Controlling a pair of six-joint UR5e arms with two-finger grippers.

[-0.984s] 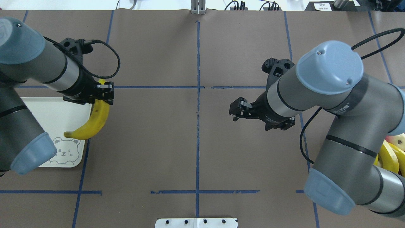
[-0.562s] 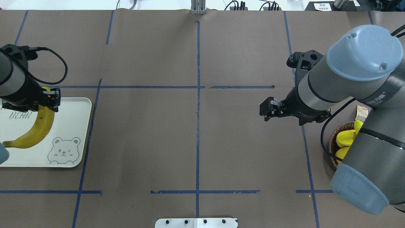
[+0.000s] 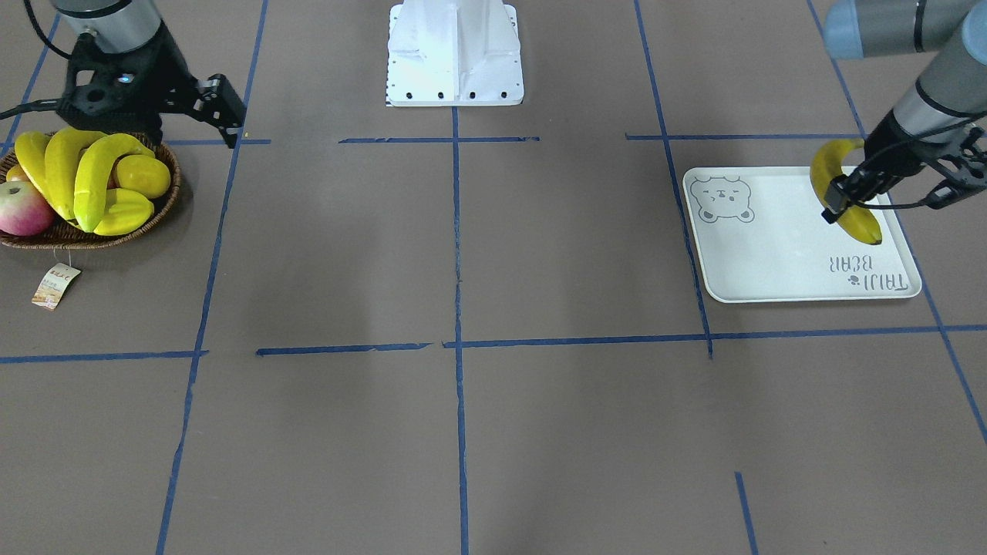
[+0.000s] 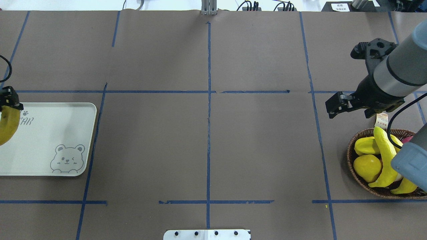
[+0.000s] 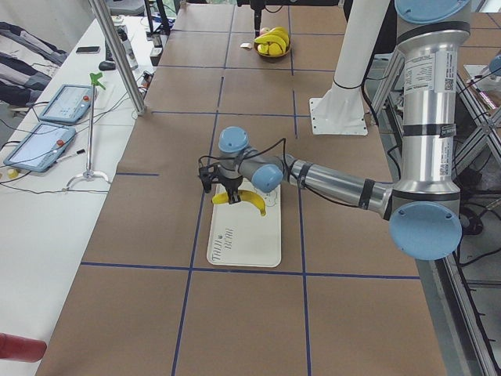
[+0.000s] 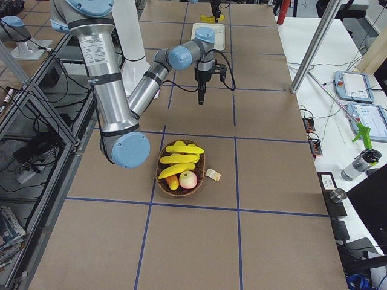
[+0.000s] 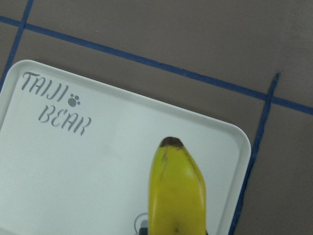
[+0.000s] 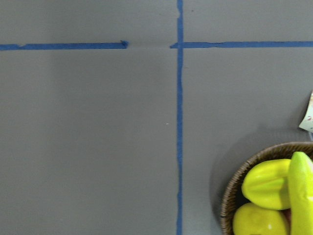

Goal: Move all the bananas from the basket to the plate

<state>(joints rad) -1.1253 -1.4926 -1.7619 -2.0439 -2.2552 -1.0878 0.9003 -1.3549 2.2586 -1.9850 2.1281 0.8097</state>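
Over the plate (image 3: 771, 247), near the corner farthest from its grey bear print, the left gripper (image 3: 839, 202) is clamping a banana (image 3: 823, 169) at mid-length. This fruit is glossy yellow, long and curved, with a dark tip showing in the left wrist view. Its lower end is hanging close to the "TAIJI BEAR" lettering; whether it is touching the cream surface cannot be told. The left arm is stretching low and far out across the tabletop (image 3: 463, 432), its wrist turning the gripper downward.

At the opposite end, three more bananas (image 3: 83, 185) are lying in the dark woven basket (image 3: 77, 240), fanned side by side with a lemon (image 3: 143, 176), a starfruit (image 3: 123, 212) and an apple (image 3: 19, 208). A paper tag (image 3: 55, 284) is trailing from the rim onto the brown paper.

The right gripper (image 4: 331, 107) is hovering empty just beside the basket, pointing down, elbow raised; its jaws are wide open.
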